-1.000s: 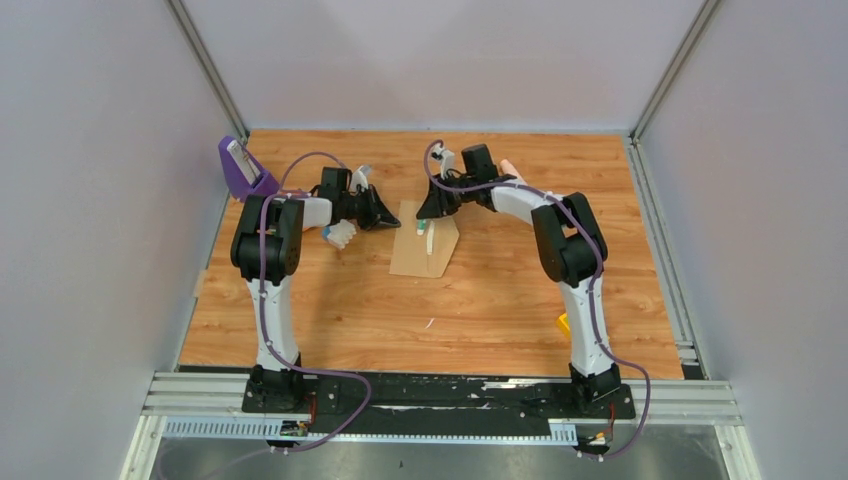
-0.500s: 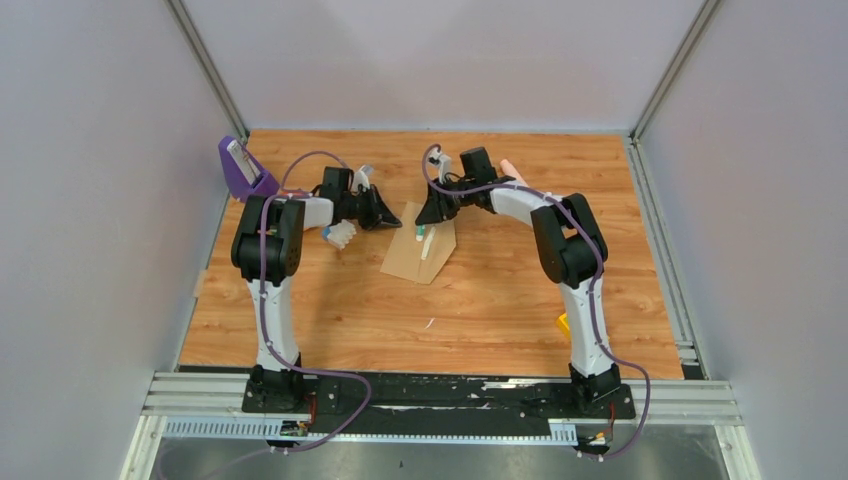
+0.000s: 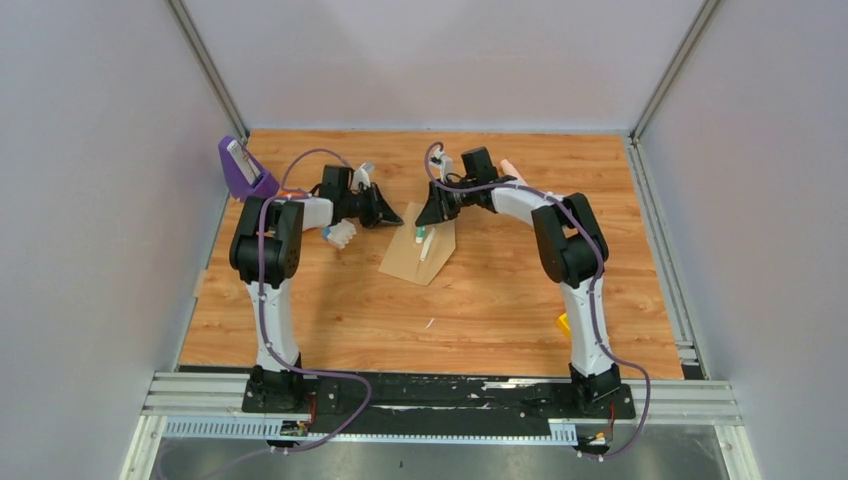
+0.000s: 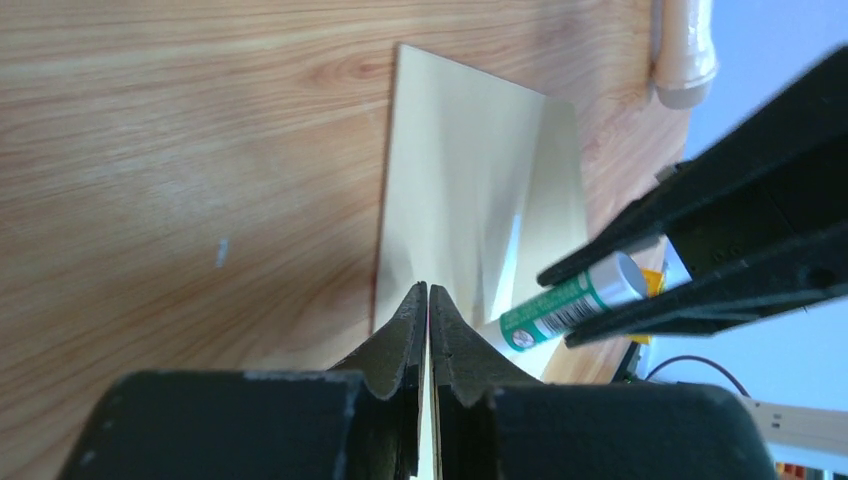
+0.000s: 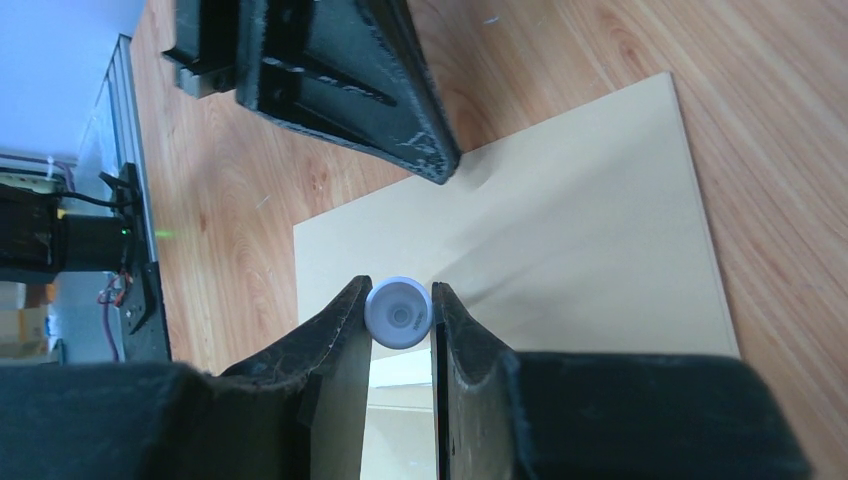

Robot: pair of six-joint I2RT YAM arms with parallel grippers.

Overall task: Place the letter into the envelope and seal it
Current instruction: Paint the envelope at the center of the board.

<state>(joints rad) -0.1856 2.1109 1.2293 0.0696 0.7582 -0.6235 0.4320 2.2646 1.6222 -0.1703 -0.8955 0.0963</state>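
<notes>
Now left gripper [image 4: 427,296] is shut, empty, at envelope [image 4: 470,190] edge; right gripper [image 5: 399,290] clamps glue stick [image 5: 398,314] above.

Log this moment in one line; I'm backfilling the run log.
left hand: shut, empty, at envelope edge | right hand: holding glue stick over envelope | letter: partly visible

Tan envelope [image 3: 405,262], green-and-white glue stick [image 4: 560,305]

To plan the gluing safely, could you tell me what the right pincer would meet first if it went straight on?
Probably the envelope: the right pincer points at it, shut on a glue stick whose far end would touch first.
</notes>
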